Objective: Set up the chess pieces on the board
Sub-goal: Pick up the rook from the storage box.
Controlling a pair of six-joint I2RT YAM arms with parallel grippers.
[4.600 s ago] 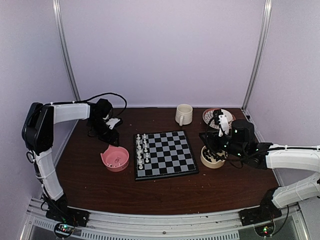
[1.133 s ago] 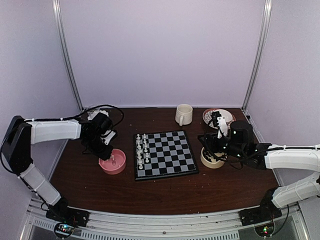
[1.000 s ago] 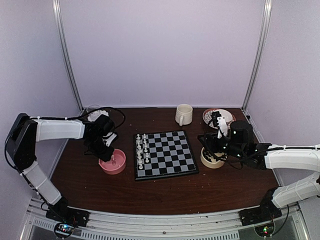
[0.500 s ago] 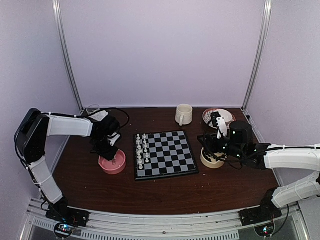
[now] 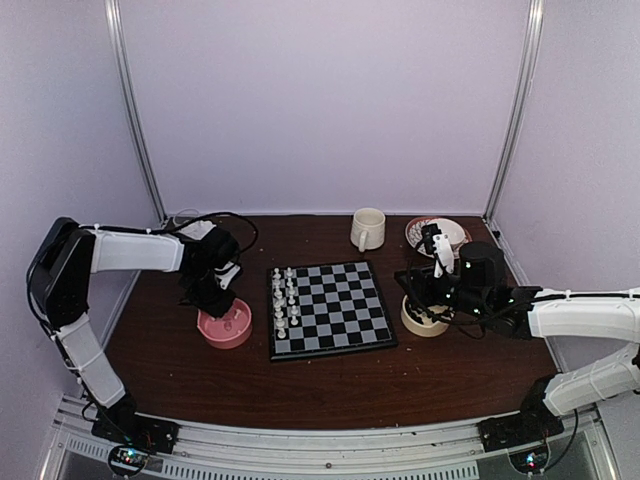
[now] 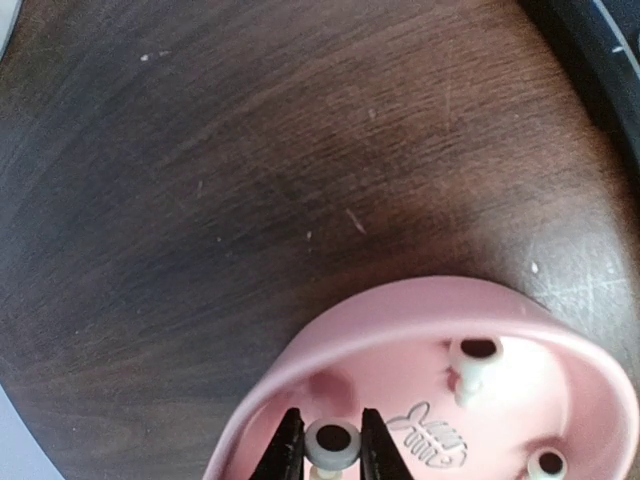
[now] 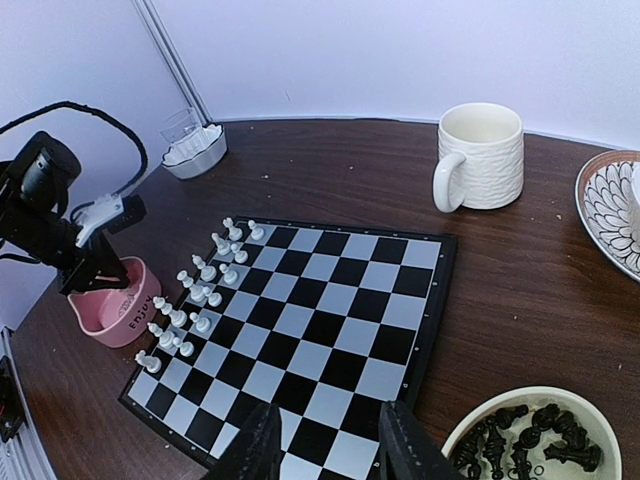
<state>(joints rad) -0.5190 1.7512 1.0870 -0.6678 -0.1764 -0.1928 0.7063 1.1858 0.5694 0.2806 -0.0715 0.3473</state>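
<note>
The board lies mid-table with white chess pieces in two columns on its left side, also seen as white pieces on the board in the right wrist view. My left gripper reaches down into a pink bowl. In the left wrist view the left gripper is shut on a white piece, and two more white pieces lie in the pink bowl. My right gripper stands open and holds nothing, over the board's right edge beside a cream bowl of black pieces.
A cream mug and a patterned plate stand behind the board. A small white dish and a glass sit at the back left. The cream bowl lies right of the board.
The left arm shifted a little right over the pink bowl and its jaws closed on a white piece. The right arm has not moved.
</note>
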